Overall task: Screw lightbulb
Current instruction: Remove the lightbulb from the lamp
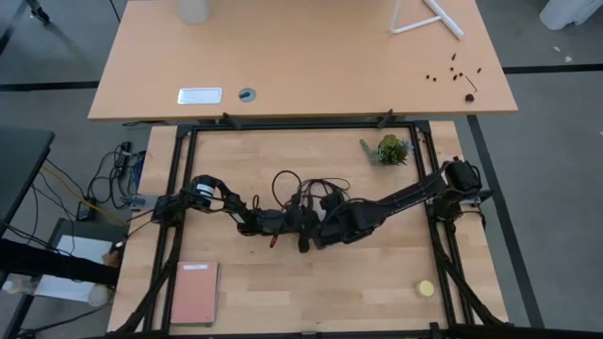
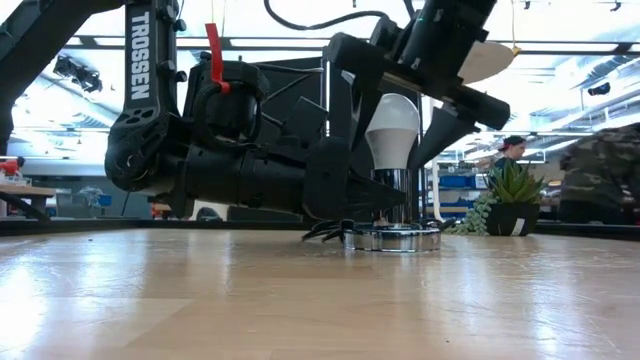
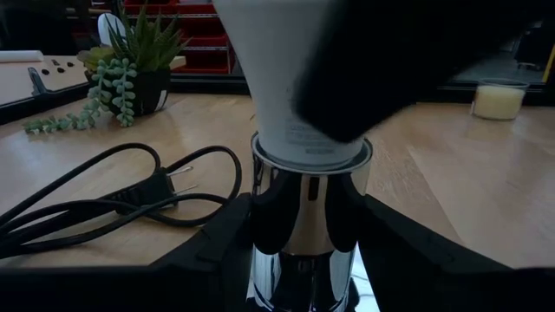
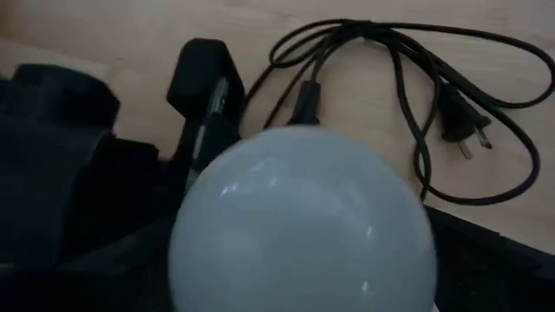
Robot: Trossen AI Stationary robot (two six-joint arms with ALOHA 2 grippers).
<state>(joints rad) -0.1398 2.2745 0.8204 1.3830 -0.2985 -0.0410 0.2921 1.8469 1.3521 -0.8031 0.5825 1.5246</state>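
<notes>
Jaws, left: my left gripper [image 3: 303, 247] sits low at mid-counter with its jaws clamped on the chrome socket stem [image 3: 303, 217], one finger on each side of it.
Jaws, right: my right gripper [image 2: 400, 110] comes down from above with its jaws spread wide around the lightbulb [image 2: 392, 125]; from the right wrist view I look straight down on the dome, and I cannot tell whether the pads actually press on the glass.
Lightbulb: upright, dome up, narrow end down inside the socket collar, roughly at the middle of the counter.
Socket: its round base [image 2: 395, 238] lies flat on the counter, and the stem rises straight from it.
Cord: the black cord [image 3: 104, 204] loops away toward the far edge, its plug lying loose on the wood.
Further out: a small potted plant [image 1: 391, 149] stands near the far right corner, a yellowish candle in a glass near the near right corner, and a pink notebook [image 1: 193, 293] near the near left corner, all well apart from the work.
Step in hand: as I judge it, I am just short of the turning phase, with the bulb in the socket collar and the right jaws still open around it.
Next move: I would need to close the right jaws gently on the glass and twist about the upright axis, keeping the left clamp firm so the base does not spin.
</notes>
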